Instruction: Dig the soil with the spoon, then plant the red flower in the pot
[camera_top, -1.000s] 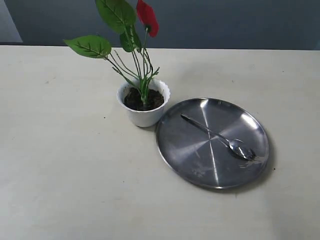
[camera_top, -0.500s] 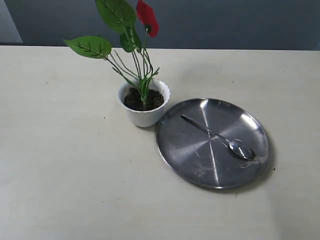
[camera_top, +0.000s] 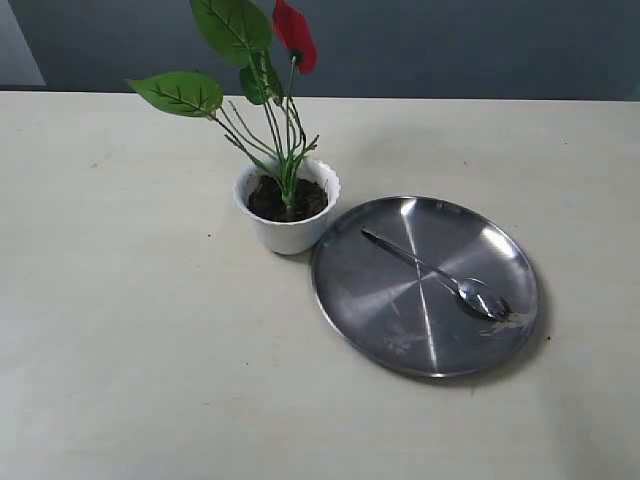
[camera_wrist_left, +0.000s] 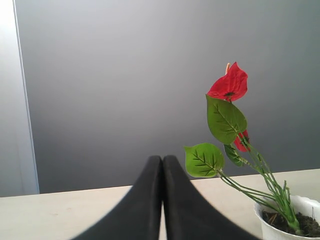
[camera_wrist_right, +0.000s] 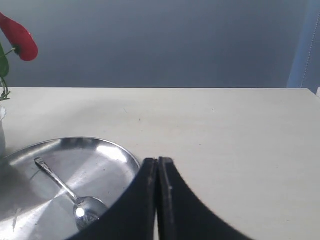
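While both grippers, left (camera_wrist_left: 162, 200) and right (camera_wrist_right: 158, 200), are pressed together empty, one red flower (camera_top: 293, 35) is seen upright in one pot (camera_top: 288, 218); one spoon (camera_top: 436, 273) lies diagonally on one steel plate (camera_top: 400, 350).

Little of the robot shows — only the tips of its two grippers, each seen from its own wrist camera. The left gripper (camera_wrist_left: 162, 172) is matte black, two smooth tapering jaws curving outward toward their base, with no screws, cables or markings visible. The right gripper (camera_wrist_right: 158, 172) looks the same — plain, black, smoothly curved.
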